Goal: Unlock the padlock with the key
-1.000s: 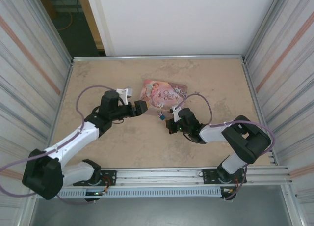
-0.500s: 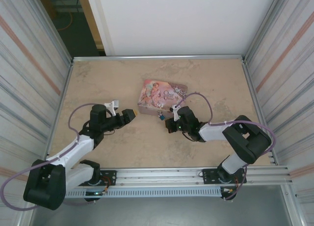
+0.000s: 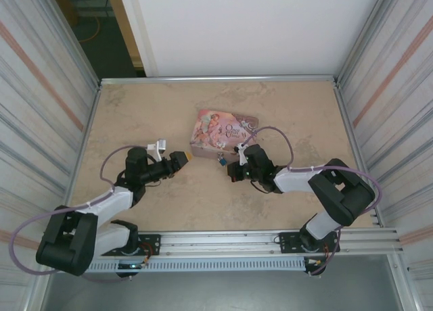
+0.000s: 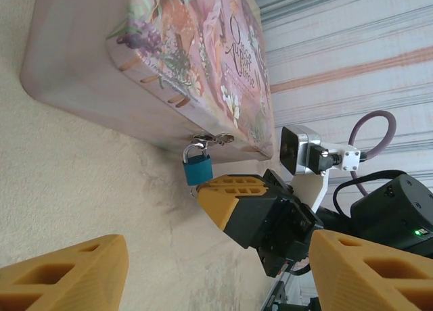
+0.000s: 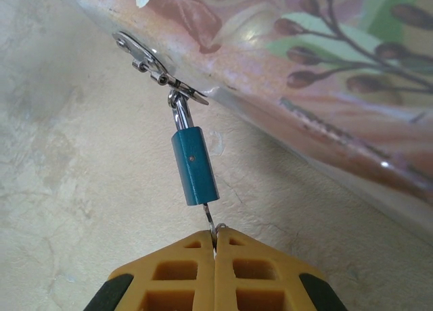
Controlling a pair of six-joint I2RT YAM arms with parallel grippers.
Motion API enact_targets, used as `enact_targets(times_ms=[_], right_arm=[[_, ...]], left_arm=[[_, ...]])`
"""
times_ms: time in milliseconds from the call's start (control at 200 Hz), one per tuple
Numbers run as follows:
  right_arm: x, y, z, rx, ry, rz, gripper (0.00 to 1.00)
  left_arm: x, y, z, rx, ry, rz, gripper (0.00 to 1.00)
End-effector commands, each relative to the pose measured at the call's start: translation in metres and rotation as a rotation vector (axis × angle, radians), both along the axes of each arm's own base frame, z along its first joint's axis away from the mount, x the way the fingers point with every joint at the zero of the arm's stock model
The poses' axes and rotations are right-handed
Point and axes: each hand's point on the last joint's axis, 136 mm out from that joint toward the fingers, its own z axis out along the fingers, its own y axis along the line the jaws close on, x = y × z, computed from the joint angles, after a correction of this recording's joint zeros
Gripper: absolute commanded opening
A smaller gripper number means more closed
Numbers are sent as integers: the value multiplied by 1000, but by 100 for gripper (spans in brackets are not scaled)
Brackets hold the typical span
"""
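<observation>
The small blue padlock [image 3: 221, 160] [image 4: 199, 168] [image 5: 194, 165] hangs by its silvery shackle from the hasp [image 5: 152, 64] on the near side of the pink illustrated tin [image 3: 223, 130] [image 4: 169, 54] [image 5: 304, 67]. The thin metal key [image 5: 210, 218] sticks out of the padlock's underside. My right gripper [image 3: 232, 170] [image 4: 203, 190] [image 5: 215, 238] is shut on the key's head, just below the lock. Left of the tin and apart from it, my left gripper [image 3: 181, 157] [image 4: 220, 257] is open and holds nothing. It points toward the padlock.
The tin lies flat near the middle of the beige table [image 3: 149, 108]. Corrugated metal walls [image 3: 40, 88] close in both sides, and a metal rail [image 3: 257, 240] runs along the near edge. The right arm's cable [image 3: 277, 138] loops over beside the tin.
My left gripper has drawn back from the tin's left end, toward the near left. The right gripper has stayed shut on the key at the padlock.
</observation>
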Motion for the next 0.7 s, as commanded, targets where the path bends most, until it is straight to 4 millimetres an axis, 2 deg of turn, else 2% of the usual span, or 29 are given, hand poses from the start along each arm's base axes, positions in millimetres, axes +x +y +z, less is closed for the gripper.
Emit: enact_targets(times_ms=[0,291,696], right_arm=[[2,4,15,34,20,-8,0],[2,9,18,58,53,-11,0],[-3,10,22,89,112,-33,0]], left_arm=[[1,-5,11,-59,-44,-30,70],[8,-20,7,-89,-34,-73,61],[19,-67,-11,-137,-6,-138,55]])
